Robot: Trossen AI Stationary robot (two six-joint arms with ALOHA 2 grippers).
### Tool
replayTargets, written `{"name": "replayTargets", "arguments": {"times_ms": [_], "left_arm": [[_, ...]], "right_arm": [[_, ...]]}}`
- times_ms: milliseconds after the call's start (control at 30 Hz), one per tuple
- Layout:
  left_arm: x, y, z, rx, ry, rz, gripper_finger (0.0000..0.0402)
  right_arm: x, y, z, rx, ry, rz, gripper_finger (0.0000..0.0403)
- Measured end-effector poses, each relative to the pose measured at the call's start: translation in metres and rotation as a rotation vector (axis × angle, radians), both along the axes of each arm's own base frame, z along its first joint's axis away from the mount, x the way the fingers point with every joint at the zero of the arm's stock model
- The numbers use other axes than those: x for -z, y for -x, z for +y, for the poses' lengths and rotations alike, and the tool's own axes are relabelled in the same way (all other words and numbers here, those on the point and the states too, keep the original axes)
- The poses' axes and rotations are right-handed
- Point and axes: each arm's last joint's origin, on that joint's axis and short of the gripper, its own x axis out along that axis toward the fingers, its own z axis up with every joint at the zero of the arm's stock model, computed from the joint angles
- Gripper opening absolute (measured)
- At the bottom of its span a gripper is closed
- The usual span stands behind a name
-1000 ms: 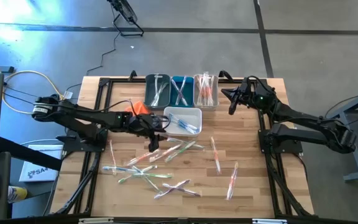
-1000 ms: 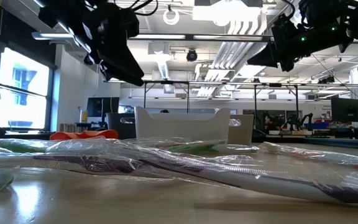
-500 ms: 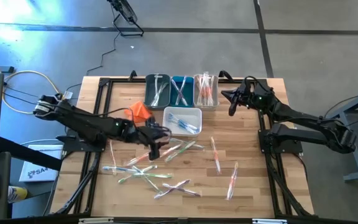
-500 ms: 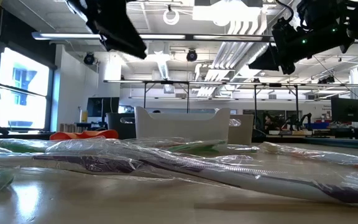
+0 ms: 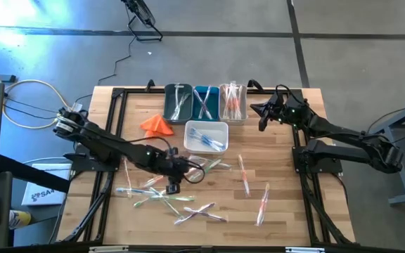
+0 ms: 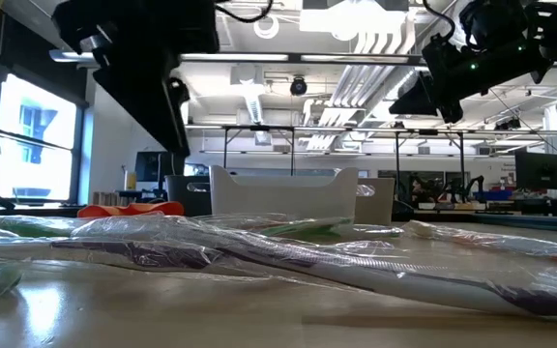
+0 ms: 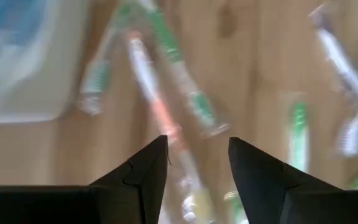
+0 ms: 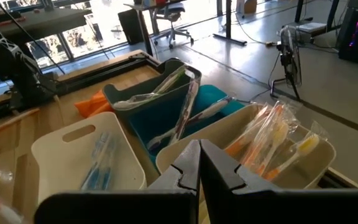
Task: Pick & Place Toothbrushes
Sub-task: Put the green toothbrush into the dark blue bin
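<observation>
Several wrapped toothbrushes (image 5: 166, 197) with green, orange and whitish handles lie scattered flat on the wooden table's near half; two orange ones (image 5: 244, 173) lie apart to the right. My left gripper (image 5: 174, 183) is open above the left part of the scatter. In the left wrist view, its fingers (image 7: 197, 152) stand over an orange-handled toothbrush (image 7: 157, 106) with a green one (image 7: 194, 102) beside it. My right gripper (image 5: 262, 117) is shut (image 8: 199, 154) and waits in the air right of the far bins.
Three bins stand in a row at the far edge: grey-green (image 5: 178, 102), teal (image 5: 204, 102) and clear (image 5: 233, 102), each with toothbrushes in it. A white bin (image 5: 206, 135) with blue ones sits in front. An orange folded cloth (image 5: 156, 125) lies left of it.
My left gripper has moved from beside the white bin and the orange cloth toward the table's near edge and down over the scattered toothbrushes. The cloth now shows in full. The toothbrushes have not moved.
</observation>
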Motion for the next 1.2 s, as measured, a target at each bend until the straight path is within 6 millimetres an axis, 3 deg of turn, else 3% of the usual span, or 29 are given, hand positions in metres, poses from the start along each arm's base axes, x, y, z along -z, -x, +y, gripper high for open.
{"name": "replayTargets", "arguments": {"times_ms": [200,700,1200], "left_arm": [[0.017,-0.008,-0.010,0.014,0.157,0.064,0.0166],[0.032,0.004,-0.058,0.088,0.216,0.122,0.0166],[0.040,0.004,-0.060,0.057,0.249,0.152,0.0166]], "right_arm": [[0.000,0.000,0.000,-0.001,-0.002,0.004,0.0002],[0.006,0.001,0.001,0.000,-0.035,0.048,0.0002],[0.012,0.003,0.002,0.001,-0.085,0.105,0.0002]]}}
